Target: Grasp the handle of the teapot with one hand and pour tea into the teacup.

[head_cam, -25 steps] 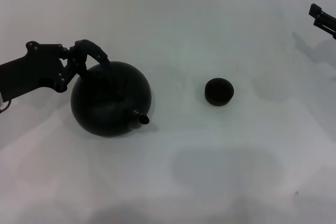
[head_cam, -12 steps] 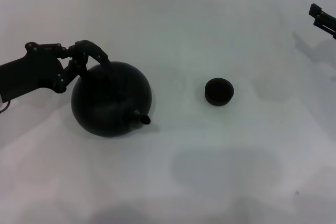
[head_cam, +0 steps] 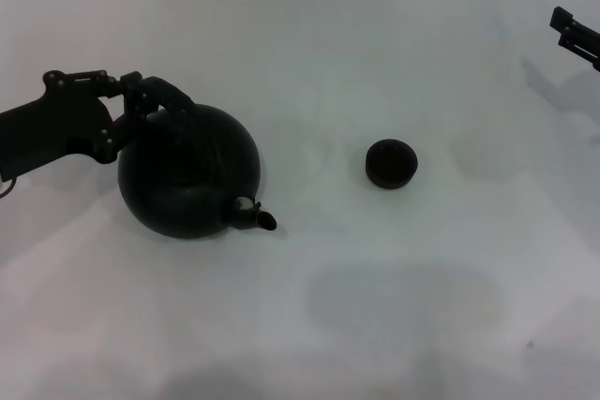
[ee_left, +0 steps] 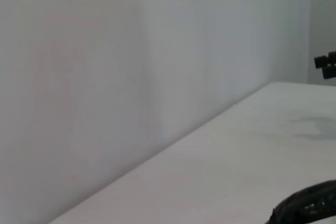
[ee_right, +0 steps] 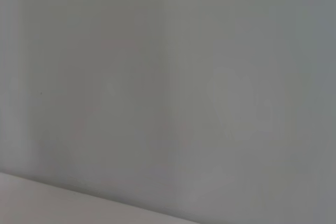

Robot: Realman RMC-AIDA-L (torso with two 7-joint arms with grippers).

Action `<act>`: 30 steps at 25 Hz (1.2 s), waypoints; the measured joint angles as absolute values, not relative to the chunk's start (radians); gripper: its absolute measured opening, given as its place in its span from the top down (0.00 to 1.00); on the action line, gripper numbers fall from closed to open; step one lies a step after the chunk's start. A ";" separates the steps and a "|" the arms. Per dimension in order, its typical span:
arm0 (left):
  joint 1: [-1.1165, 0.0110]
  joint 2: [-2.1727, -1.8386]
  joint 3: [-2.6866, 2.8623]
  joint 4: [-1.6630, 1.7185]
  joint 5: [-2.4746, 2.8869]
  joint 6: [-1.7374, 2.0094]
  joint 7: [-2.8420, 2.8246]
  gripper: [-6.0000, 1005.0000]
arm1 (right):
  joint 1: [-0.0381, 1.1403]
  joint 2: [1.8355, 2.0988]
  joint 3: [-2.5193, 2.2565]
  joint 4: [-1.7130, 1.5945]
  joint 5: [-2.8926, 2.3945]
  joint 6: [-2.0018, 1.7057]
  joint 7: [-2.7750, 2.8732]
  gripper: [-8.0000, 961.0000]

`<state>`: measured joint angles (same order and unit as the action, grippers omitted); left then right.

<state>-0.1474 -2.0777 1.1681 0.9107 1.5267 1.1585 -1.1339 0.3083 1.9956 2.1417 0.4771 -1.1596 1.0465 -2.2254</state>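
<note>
A white table (head_cam: 394, 325) fills the head view, with a pale wall (ee_left: 105, 77) behind it in both wrist views. The teapot (head_cam: 187, 175) sits on the table's left side, round and matte black, its short spout (head_cam: 255, 215) pointing toward the near right with a pale patch at its base. The left gripper (head_cam: 141, 105) reaches in from the left edge and is at the handle (head_cam: 173, 96), the black arch over the pot's top; from this angle the fingers merge with the dark handle, so the exact contact, and whether the grip is closed on it, is hard to make out. The left wrist view shows a rough black curve at its edge, probably part of the handle (ee_left: 310, 205), and a small black piece farther off, likely the right gripper's tip. The right gripper (head_cam: 577, 33) is parked at the far right edge of the table; whether it is clenched or released cannot be told. The teacup (head_cam: 391, 163), small and dark, stands upright to the right of the teapot, well apart from the spout.
</note>
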 joint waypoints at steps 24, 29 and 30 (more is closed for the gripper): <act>0.063 -2.079 1.078 0.890 1.285 1.322 -0.960 0.42 | 0.285 1.989 2.142 0.487 -1.160 1.071 -2.236 0.12; 0.110 -2.076 1.070 0.753 1.055 1.348 -0.839 0.42 | 0.278 1.988 2.143 0.490 -1.160 1.104 -2.246 0.12; 0.110 -2.075 1.058 0.715 1.020 1.353 -0.820 0.42 | 0.278 1.989 2.143 0.490 -1.160 1.108 -2.250 0.12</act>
